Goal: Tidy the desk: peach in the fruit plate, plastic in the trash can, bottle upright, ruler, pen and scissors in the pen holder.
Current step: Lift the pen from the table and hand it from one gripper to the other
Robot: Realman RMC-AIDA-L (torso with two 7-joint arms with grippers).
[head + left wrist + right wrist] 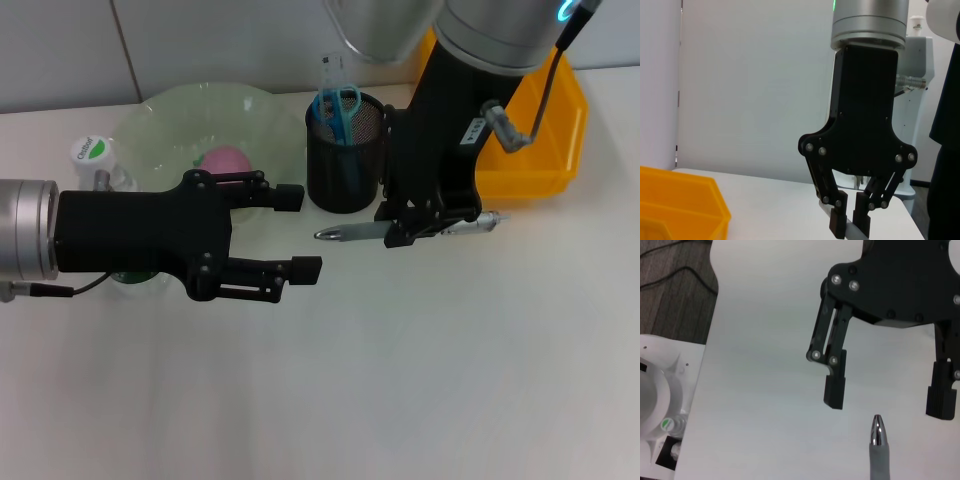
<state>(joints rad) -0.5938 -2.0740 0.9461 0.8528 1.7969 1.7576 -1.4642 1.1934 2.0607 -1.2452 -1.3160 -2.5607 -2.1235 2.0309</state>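
- The bottle (95, 160) with a white cap is seen upright at the far left of the desk (400, 380), partly hidden behind the left arm.
- The left gripper (297, 232) is held well above the desk, in front of the fruit plate, with its fingers (305, 269) spread wide and nothing between them.
- The peach (226, 160) is seen lying in the pale green fruit plate (170, 115).
- The black mesh pen holder (345, 150) stands just beside the plate; the blue-handled scissors (338, 105) and a clear ruler (331, 68) are held upright in it.
- The pen (345, 233) is pinched crosswise by the right gripper (412, 229) near its middle, lying level just in front of the pen holder, its silver tip pointed toward the left gripper.
- An orange bin (555, 130) is seen at the far right, behind the right arm.
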